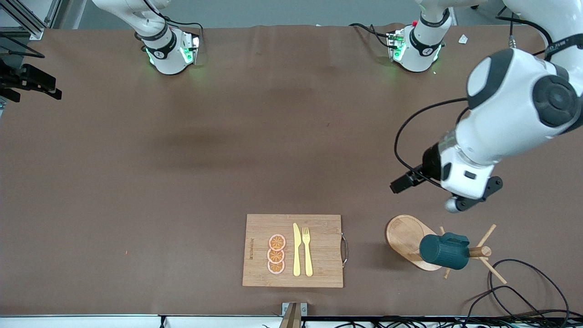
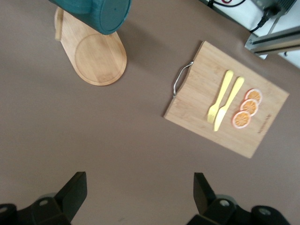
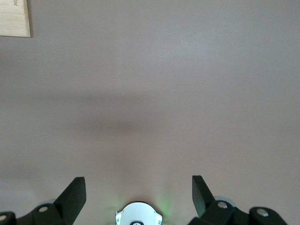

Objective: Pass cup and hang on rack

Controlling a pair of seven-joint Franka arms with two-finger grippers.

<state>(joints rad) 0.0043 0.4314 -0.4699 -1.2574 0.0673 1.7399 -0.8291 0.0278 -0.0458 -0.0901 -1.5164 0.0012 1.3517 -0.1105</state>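
the cup (image 1: pixel 444 250) hangs on the rack (image 1: pixel 407 241) near the bench's front edge, at the left arm's end. the left gripper (image 2: pixel 139 194) hovers over bare bench beside the rack, fingers wide and empty. the right gripper (image 3: pixel 138 194) waits over bare bench, fingers wide.

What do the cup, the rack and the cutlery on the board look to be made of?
Cup: probably glazed ceramic, matte teal, faintly ribbed.
Rack: light wood, visible grain, pegs included.
Knife and fork: likely plastic, uniform pale yellow.
Board: bamboo-like striped grain.

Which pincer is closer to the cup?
Left. The left pincer hangs open over bare table beside the cup on the rack; the right pincer waits above its base.
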